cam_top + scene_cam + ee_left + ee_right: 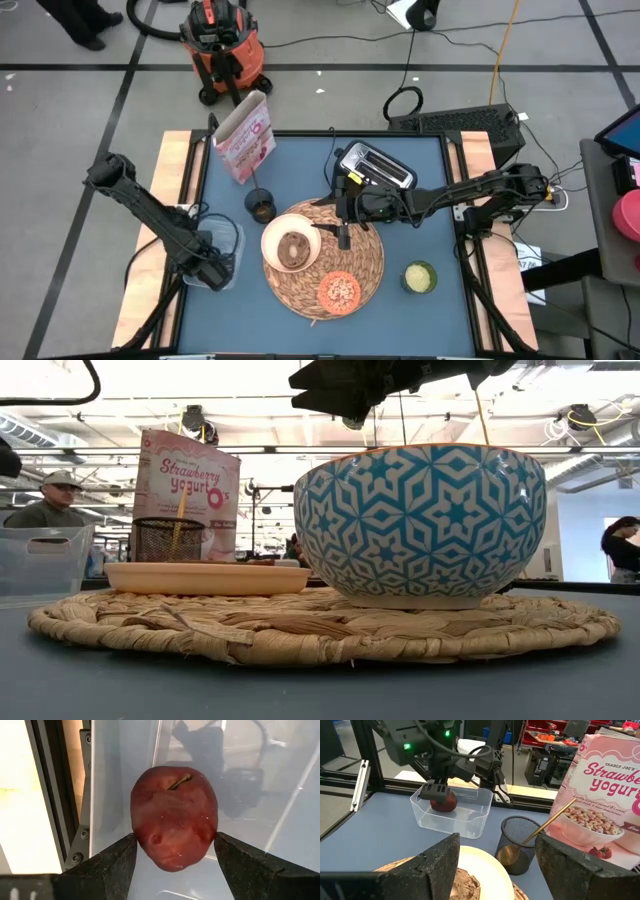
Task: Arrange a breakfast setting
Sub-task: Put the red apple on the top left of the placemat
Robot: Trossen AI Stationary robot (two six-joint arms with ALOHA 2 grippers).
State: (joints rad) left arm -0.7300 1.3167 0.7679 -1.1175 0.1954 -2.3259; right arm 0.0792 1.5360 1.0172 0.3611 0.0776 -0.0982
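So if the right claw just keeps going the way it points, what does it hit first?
Probably the cream bowl, directly below and between the right claw fingers. Beyond it stands the dark cup, then the clear tub. Depth here is uncertain.

Fruit (173, 817): underside and contact faces hidden behind the left gripper (175, 862) fingers, inside the clear tub (451, 815). In the high view the fruit is too small to make out beneath that gripper.

Cereal box (600, 805): cut off by the picture's edge beside the mesh cup (519, 845).

Bowl (425, 525): contents hidden in the low view; the arm above it is cropped at the top edge.
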